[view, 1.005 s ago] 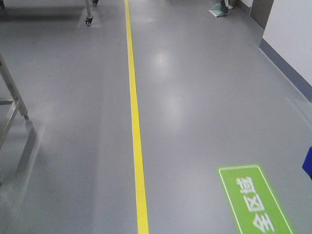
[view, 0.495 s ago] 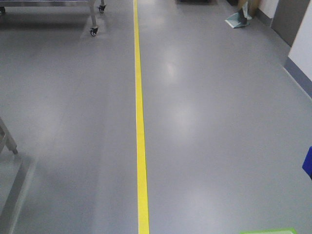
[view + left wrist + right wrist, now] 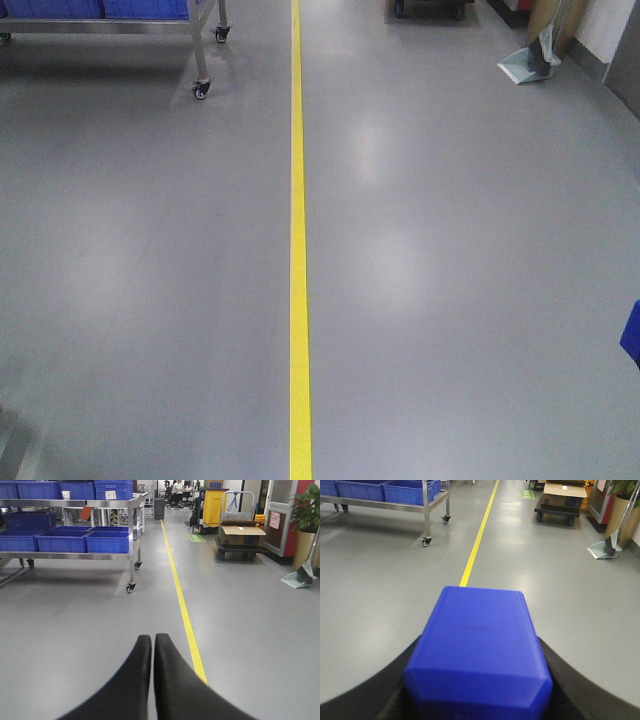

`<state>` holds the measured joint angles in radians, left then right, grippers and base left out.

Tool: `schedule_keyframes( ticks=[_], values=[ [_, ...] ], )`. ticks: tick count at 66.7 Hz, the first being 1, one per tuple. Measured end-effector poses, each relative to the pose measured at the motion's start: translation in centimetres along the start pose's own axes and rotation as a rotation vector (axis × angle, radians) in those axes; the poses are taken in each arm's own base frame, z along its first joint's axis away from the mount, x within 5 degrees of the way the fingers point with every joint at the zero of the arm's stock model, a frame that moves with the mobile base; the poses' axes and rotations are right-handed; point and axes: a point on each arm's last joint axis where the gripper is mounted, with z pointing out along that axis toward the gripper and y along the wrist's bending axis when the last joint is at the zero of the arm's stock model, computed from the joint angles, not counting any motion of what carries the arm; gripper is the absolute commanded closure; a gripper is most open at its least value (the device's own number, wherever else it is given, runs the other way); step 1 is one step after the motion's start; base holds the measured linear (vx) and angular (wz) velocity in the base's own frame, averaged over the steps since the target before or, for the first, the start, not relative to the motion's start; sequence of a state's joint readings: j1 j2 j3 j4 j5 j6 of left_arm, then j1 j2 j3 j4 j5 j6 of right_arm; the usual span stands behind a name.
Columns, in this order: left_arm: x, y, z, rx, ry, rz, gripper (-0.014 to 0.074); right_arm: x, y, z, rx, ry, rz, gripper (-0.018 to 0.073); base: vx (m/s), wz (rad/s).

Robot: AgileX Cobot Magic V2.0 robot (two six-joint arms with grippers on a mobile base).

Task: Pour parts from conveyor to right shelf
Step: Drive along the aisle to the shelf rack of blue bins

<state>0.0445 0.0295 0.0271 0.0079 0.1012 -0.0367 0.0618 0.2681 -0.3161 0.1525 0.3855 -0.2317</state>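
Grey shop floor is stretching toward 12 o'clock, with a yellow line splitting it. A steel rack loaded with blue bins is sitting at 10 o'clock and a dustpan at 1 o'clock. The right gripper is clamping the blue part across its two side faces, fingers spread to its width. The left gripper is showing its fingers pressed together, nothing between them. The part is looking like rigid, light plastic with smooth, slippery walls, so a flat-sided squeeze low on the body is seeming the safest hold. Whether that rack is the right shelf, I cannot tell.

Blue block; black fingers; yellow floor line; grey floor; blue bins.
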Motion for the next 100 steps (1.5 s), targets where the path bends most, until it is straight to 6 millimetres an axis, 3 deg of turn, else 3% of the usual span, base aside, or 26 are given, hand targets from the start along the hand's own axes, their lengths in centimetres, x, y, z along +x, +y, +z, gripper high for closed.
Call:
schedule_keyframes(
  ticks=[40,100],
  values=[
    [0.0,0.0,0.0,0.0,0.0,0.0,0.0602,0.0,0.0,0.0,0.0,0.0,0.0,0.0564,0.81,0.14],
    [0.0,0.0,0.0,0.0,0.0,0.0,0.0602,0.0,0.0,0.0,0.0,0.0,0.0,0.0564,0.73,0.52]
  ],
)
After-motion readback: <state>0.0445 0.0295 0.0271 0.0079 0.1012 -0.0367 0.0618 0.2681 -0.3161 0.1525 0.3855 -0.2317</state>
